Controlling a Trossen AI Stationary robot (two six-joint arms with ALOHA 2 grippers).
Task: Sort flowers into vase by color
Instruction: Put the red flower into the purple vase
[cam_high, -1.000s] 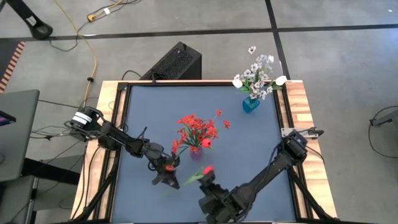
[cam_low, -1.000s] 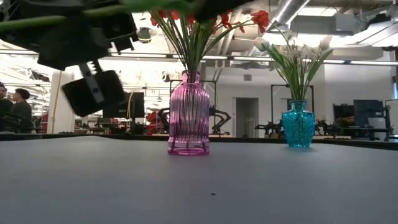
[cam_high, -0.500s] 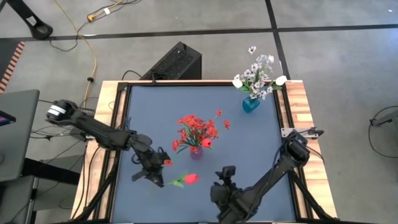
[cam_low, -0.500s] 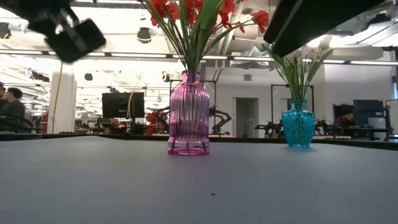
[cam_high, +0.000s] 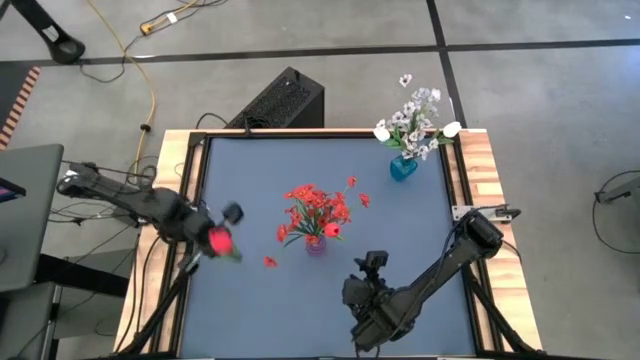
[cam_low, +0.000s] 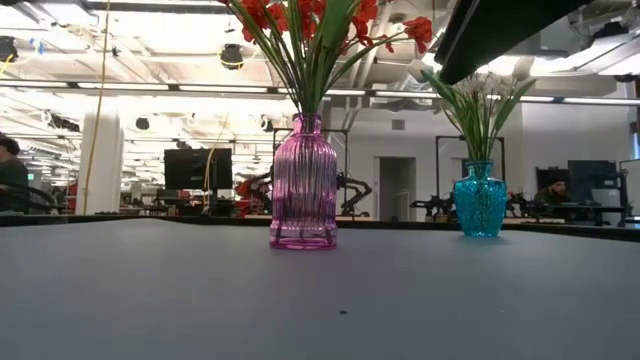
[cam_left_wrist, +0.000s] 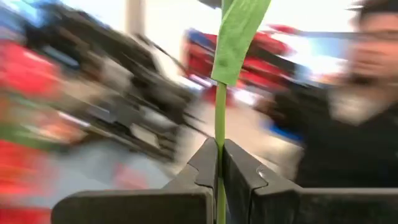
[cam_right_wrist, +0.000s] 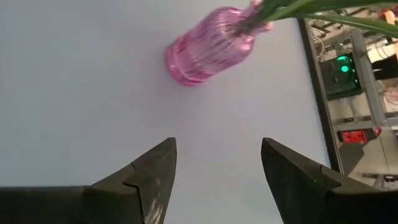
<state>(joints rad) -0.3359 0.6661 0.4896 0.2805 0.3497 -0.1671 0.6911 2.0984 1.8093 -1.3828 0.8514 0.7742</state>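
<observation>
At the left edge of the table (cam_high: 470, 160), the left gripper (cam_left_wrist: 219, 163) is clamped on the green stem of a red flower (cam_high: 218, 240). The high view shows the red bud over the table's left border, beside the arm. In the left wrist view the stem runs up from between the two closed fingers (cam_left_wrist: 200, 167) to a green leaf.

Near the table centre, the pink vase (cam_low: 303, 185) stands upright and holds the bunch of red flowers (cam_high: 318, 208). One small red piece (cam_high: 270, 262) lies on the mat just left of the vase; what it is cannot be determined.

Toward the front right, the right gripper (cam_right_wrist: 217, 168) hovers above the mat with its fingers (cam_right_wrist: 155, 171) spread wide apart, holding nothing. The pink vase lies ahead of it.

At the far right corner, the blue vase (cam_low: 481, 200) stands upright and holds the white flowers (cam_high: 416, 120).
</observation>
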